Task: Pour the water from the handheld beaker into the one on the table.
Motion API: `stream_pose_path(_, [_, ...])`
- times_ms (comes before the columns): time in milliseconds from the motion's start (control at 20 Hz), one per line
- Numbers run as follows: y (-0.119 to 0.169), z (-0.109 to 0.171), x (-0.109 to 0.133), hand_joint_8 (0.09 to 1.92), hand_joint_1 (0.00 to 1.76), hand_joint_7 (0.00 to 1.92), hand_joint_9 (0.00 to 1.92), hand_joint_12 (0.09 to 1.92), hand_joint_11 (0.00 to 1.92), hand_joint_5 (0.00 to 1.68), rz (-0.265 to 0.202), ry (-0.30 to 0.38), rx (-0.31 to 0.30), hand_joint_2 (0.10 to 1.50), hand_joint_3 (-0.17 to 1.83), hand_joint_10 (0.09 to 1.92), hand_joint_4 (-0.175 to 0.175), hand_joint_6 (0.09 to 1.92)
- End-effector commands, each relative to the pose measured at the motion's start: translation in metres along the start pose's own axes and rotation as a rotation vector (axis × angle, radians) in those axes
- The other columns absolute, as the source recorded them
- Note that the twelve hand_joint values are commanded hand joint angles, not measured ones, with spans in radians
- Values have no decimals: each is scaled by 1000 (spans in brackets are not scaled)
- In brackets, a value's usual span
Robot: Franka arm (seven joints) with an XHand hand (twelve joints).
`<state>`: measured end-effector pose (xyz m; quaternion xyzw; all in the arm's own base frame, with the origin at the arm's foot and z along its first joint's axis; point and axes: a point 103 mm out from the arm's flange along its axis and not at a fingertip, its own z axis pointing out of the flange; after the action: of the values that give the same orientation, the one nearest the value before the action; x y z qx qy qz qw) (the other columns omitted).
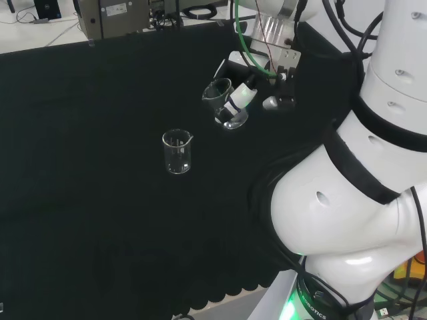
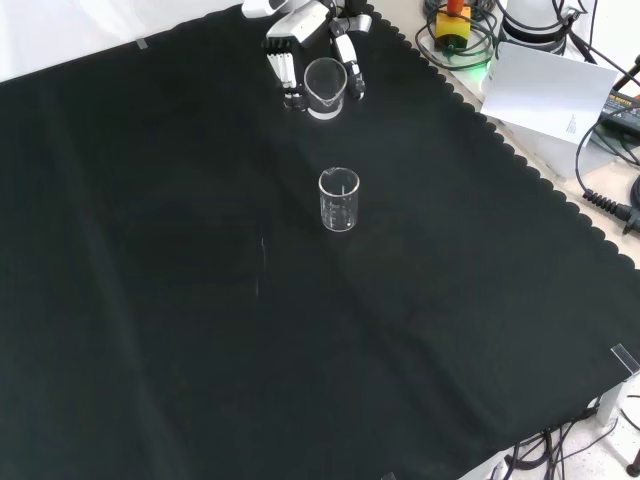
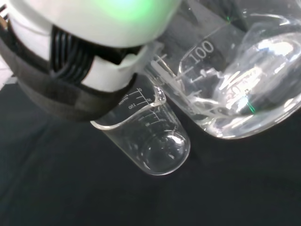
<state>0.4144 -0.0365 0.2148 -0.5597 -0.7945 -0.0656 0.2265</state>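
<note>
Hand (image 2: 318, 40) partly hides its tilted beaker (image 2: 325, 86).

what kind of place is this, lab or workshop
Most likely a robotics lab set up for glassware handling: a bench under black cloth, a robot hand holding a graduated beaker above another beaker, and cables and equipment at the bench's edge.

Clear glossy glass beakers (image 2: 338, 200), matt black cloth (image 2: 200, 300), smooth white plastic arm link (image 1: 333, 200)

Black cloth (image 2: 200, 300) covers the bench; cables (image 2: 600, 200) alongside.
</note>
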Motion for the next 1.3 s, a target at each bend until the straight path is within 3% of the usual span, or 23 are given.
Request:
stream_pose_path(50, [2, 12, 5, 87, 1328, 1589, 1832, 538, 1511, 1509, 65, -78, 55, 648, 554, 87, -175, 130])
stream_pose_path(500, [17, 20, 12, 87, 1328, 1589, 1835, 540, 1510, 1506, 151, -177, 96, 648, 556, 87, -175, 137])
stream_pose_path(1300, [38, 32, 22, 87, 1328, 1588, 1845, 541, 1507, 1498, 148, -240, 177, 648, 556, 87, -175, 153])
